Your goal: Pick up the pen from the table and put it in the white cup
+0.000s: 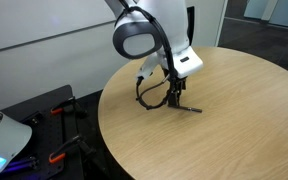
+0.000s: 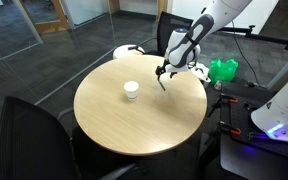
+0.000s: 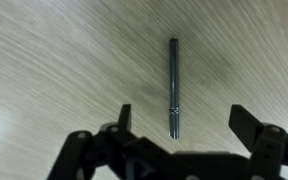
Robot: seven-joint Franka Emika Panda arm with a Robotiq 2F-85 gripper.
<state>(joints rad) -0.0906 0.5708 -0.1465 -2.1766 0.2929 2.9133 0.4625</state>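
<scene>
A: Wrist view. The pen (image 3: 173,85) lies flat on the table (image 3: 44,60), dark and straight, running away from the camera. The claw (image 3: 182,125) is spread wide, with one finger on each side of the pen's near end. Neither finger touches it.

B: In an exterior view the claw (image 1: 174,98) hangs low over the wood, and the pen (image 1: 191,108) is a short dark line beside the tips. The tips do not touch the top.

A: Cup?

B: Only in an exterior view. The white cup (image 2: 131,91) stands upright near the middle of the round table (image 2: 134,125), well apart from the claw (image 2: 163,78), which is near the rim. The pen is a short dark line by the claw there.
</scene>
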